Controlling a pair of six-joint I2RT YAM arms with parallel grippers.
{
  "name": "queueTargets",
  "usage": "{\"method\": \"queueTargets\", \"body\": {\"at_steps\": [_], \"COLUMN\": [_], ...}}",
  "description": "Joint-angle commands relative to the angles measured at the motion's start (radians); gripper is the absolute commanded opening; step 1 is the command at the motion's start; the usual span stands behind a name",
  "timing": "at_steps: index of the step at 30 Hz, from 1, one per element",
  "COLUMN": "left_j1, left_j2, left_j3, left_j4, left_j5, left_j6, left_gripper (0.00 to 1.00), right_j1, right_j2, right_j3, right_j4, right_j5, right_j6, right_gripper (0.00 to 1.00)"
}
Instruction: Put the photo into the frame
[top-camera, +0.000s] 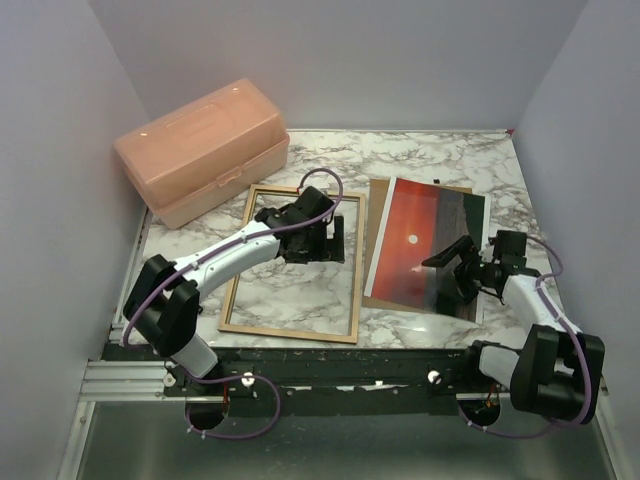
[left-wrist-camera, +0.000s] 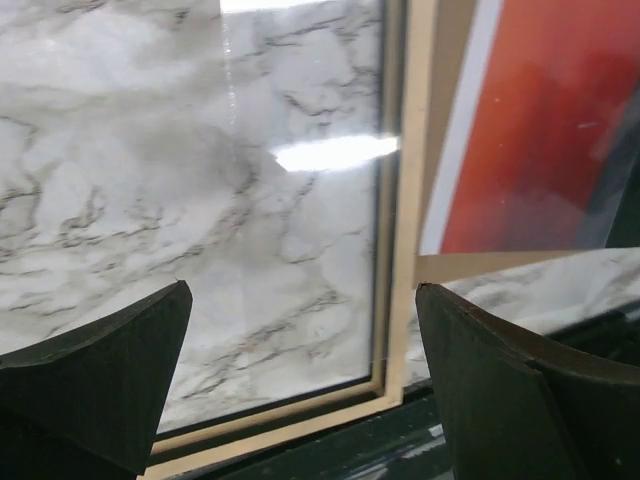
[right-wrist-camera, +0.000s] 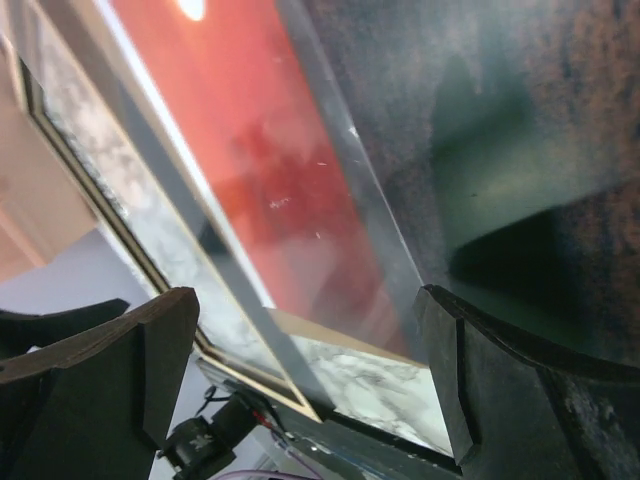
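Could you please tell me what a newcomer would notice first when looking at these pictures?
The red-orange sunset photo stands out first, lying face up on the right half of the marble table, with the open right gripper over its near right part. Next comes the pale pink box at the far left corner, then the tan frame lying flat left of the photo, the open left gripper above its far right part.

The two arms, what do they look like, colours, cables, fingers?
Both the left arm and right arm have white links between bulky black joints, with a thin purple cable looping alongside each. The left gripper and right gripper are black, with two broad wedge-shaped fingers each. No markings show.
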Motion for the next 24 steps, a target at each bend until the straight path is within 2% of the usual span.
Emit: {"method": "queueTargets", "body": {"at_steps": [1,5,9,16,24], "left_j1": [0.007,0.043,0.09,0.156,0.181], "left_j2": [0.025,0.032,0.024,0.086,0.119], "left_j3": [-0.025,-0.065,-0.116,-0.143,-0.182], "left_j4": [-0.111,-0.063,0.075,0.203,0.278], "left_j5": [-0.19,-0.136,0.042,0.246,0.326], "left_j6": [0.058,0.087,0.118,0.104,0.079], "left_gripper": [0.99,0.99,0.98,0.96,0.92], "right_j1": [0.007,0.007,0.007,0.034,0.148], "right_j2": [0.058,0.088,0.106,0.228,0.305], "right_j3": [0.01,0.027,0.054,0.059,0.064], "right_j4": [-0.029,-0.018,-0.008,0.063,0.147], "right_j5": [0.12,0.142,0.176,0.106,0.028], "right_j6": [-0.079,-0.086,-0.103,-0.108,-0.053], "right_gripper": [1.0,1.0,1.0,1.0,1.0]}}
